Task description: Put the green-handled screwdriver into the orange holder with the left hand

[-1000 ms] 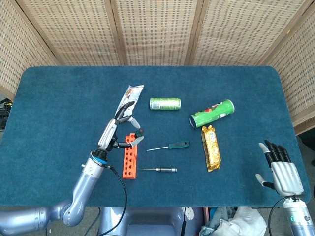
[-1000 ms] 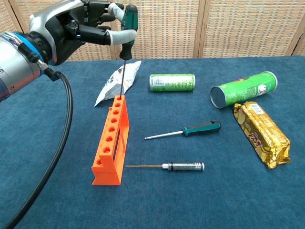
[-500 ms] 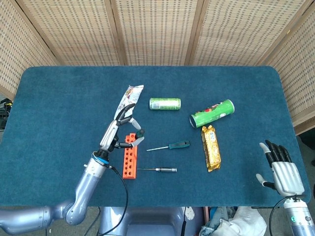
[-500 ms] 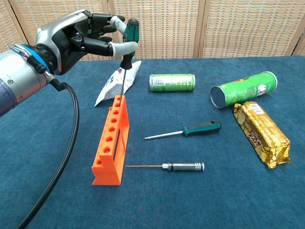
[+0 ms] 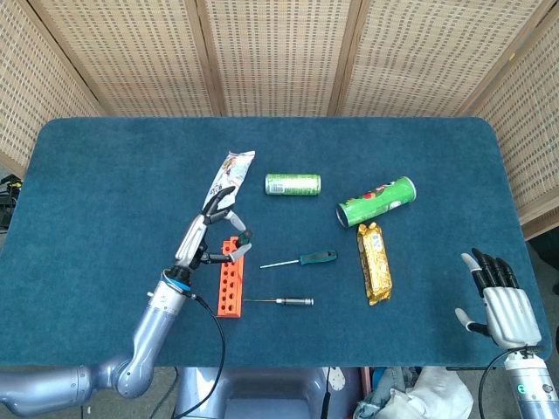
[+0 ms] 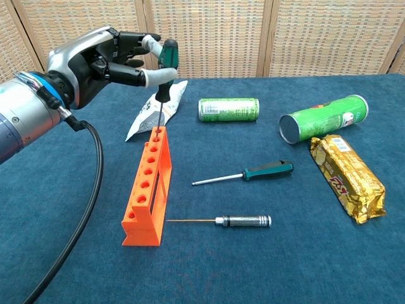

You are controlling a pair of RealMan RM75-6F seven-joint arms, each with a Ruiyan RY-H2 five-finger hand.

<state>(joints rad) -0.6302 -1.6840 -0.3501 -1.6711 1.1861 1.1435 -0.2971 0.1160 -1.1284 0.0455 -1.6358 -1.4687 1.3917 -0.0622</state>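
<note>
Illumination is bright, even and diffuse in both views. Shadows under objects on the table [image 5: 105, 192] are soft and short. No glare is present. Focus is sharp throughout. Edge distortion is slight.

Three screwdrivers [image 6: 243, 173], counting the one held over the single orange holder [image 6: 149, 188]. One green can [image 6: 228, 109], one green tube [image 6: 323, 118]. Two snack packets [image 6: 347, 178], though the white one by the holder is partly hidden.
</note>
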